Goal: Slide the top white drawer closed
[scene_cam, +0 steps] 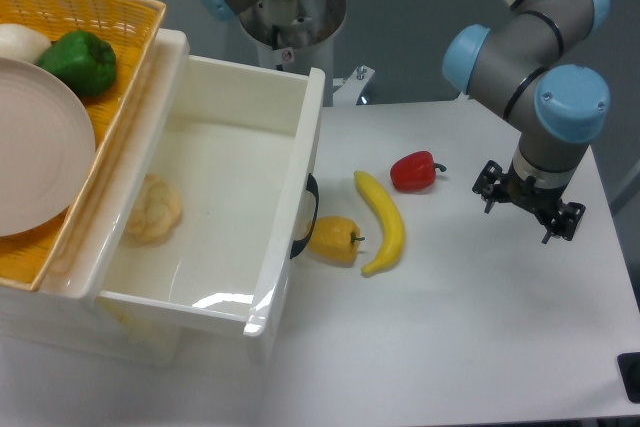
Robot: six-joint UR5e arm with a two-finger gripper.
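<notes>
The top white drawer (pixel 262 277) stands pulled far out of the cabinet toward the right, its curved black handle (pixel 306 215) on the front wall facing the table. Inside it lies a pale lumpy food item (pixel 151 209). My gripper (pixel 527 203) hangs pointing down over the table's right side, well to the right of the drawer front and apart from it. Its black fingers (pixel 563 219) are spread to both sides of the wrist, open, with nothing between them.
A yellow pepper (pixel 335 239) lies right against the drawer front by the handle. A banana (pixel 383 223) and a red pepper (pixel 414 171) lie between drawer and gripper. On the cabinet top sits a yellow wicker basket (pixel 130 17) with a plate and a green pepper (pixel 80 61).
</notes>
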